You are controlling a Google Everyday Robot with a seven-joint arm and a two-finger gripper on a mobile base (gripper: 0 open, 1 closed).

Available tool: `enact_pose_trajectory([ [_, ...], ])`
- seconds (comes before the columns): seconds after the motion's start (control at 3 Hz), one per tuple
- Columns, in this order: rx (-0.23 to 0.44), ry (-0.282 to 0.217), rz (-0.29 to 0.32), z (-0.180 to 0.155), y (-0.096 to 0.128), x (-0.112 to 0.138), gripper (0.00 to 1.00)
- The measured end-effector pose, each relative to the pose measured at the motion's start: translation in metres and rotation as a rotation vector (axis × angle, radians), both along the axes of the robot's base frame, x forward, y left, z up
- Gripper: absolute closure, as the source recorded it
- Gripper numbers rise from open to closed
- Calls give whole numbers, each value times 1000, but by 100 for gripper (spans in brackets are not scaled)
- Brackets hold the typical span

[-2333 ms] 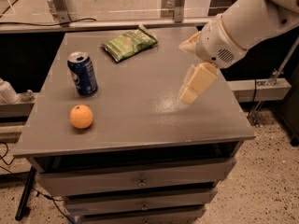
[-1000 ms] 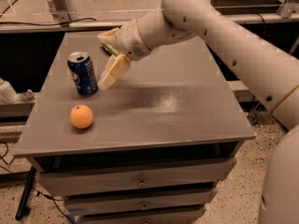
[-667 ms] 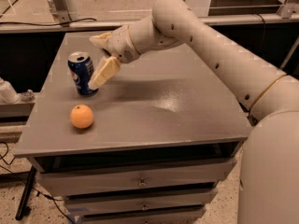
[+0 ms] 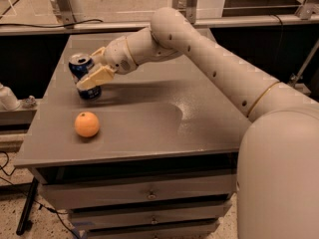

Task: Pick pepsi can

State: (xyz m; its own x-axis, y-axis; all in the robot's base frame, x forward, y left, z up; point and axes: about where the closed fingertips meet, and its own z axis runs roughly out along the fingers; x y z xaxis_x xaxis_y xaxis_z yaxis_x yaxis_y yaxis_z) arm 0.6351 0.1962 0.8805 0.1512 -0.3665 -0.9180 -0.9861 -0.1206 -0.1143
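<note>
The pepsi can [image 4: 80, 63], dark blue with a silver top, stands near the left edge of the grey table [image 4: 149, 128]. My gripper [image 4: 86, 71] has reached in from the right and is open, with its cream fingers [image 4: 95, 77] on either side of the can: one in front of it, one behind. The can still rests on the table. The arm stretches across the table from the lower right.
An orange [image 4: 87, 124] lies on the table in front of the can. Drawers [image 4: 149, 195] sit under the tabletop. A white object [image 4: 7, 97] stands off the table's left side. Metal rails and cables run behind the table. The arm hides the back of the table.
The gripper has moved left across the table, from the right side to the can, and now straddles it. The can has moved slightly left; the orange has not moved. The green bag is now hidden.
</note>
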Motion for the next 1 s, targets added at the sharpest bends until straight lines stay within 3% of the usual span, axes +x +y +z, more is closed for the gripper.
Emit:
enact_pose_trajectory([
  [0.33, -16, 79, -20, -6, -5, -8, 65],
  [0.67, 5, 118, -82, 10, -26, -8, 88],
  [1.0, 66, 78, -160, 63, -56, -8, 100],
])
